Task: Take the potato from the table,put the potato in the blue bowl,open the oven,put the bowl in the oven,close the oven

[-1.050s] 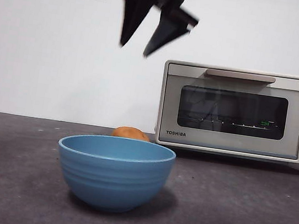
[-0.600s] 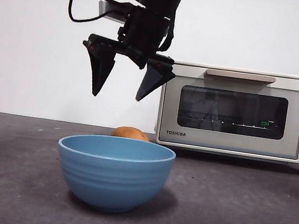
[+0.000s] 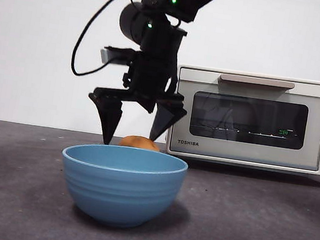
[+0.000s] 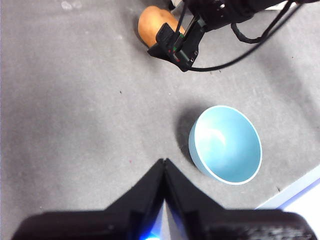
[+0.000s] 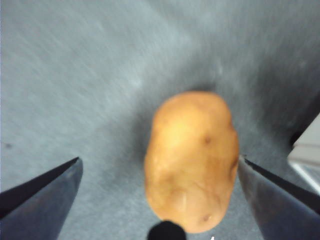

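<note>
1. Down I have come: my right gripper, which hung high against the wall a moment ago, now has its two black jaws spread wide with their tips just above the dark grey mottled table, behind the bowl.
2. My wrist camera shows the small, smooth-skinned orange-brown potato lying on the table, squarely between my parted jaws, one to each side; neither touches it yet, and I grip nothing.
3. From the front, the potato peeks over the rim of the round, ridged, matte blue bowl, which sits empty nearer the camera, apart from the potato.
4. Beyond and to one side stands the cream-white boxy toaster oven, its dark glass door closed.
5. My left gripper waits high above the table, jaws pressed together on nothing, looking down on bowl, potato and my working arm.
6. I judge the reach as nearly finished: the first step, taking the potato, is not yet done, and what remains is a slight drop and a squeeze across its narrow width.
</note>
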`<action>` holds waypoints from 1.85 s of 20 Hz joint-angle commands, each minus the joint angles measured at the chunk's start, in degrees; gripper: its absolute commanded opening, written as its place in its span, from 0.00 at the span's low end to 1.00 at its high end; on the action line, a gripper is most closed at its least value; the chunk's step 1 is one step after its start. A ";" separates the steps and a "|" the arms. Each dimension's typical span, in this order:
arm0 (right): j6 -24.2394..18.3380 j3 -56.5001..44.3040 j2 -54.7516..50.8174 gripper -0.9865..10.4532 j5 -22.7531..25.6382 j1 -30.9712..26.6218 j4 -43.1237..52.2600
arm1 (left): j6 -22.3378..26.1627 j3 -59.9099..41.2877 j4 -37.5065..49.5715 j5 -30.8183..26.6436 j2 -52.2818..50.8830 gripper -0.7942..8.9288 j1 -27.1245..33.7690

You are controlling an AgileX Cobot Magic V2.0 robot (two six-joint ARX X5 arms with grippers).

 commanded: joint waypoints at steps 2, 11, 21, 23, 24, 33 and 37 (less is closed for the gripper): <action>0.37 0.02 1.51 0.72 -2.62 -1.07 0.15 | 1.09 0.07 0.02 0.04 0.02 0.08 -0.20; 0.28 0.02 3.72 0.72 -4.85 -1.79 -0.28 | 1.66 0.07 0.09 0.02 0.28 0.08 -0.20; 4.55 0.20 2.93 0.08 -3.65 -1.79 -2.54 | 2.01 0.07 0.11 0.02 0.39 0.08 -0.20; 4.61 0.70 0.66 0.08 -4.17 -1.64 -4.59 | 2.05 0.07 0.11 0.04 0.39 0.08 -0.20; 4.72 0.70 -0.98 0.08 -4.94 -1.38 -5.66 | 2.05 0.07 0.11 0.04 0.39 0.08 -0.20; 5.18 0.70 -17.22 0.08 -6.93 0.13 -24.09 | 2.05 0.07 0.11 0.04 0.39 0.08 -0.20; 4.31 0.33 -23.34 0.08 -7.30 0.48 -29.31 | 2.05 0.07 0.15 0.02 0.39 0.08 -0.20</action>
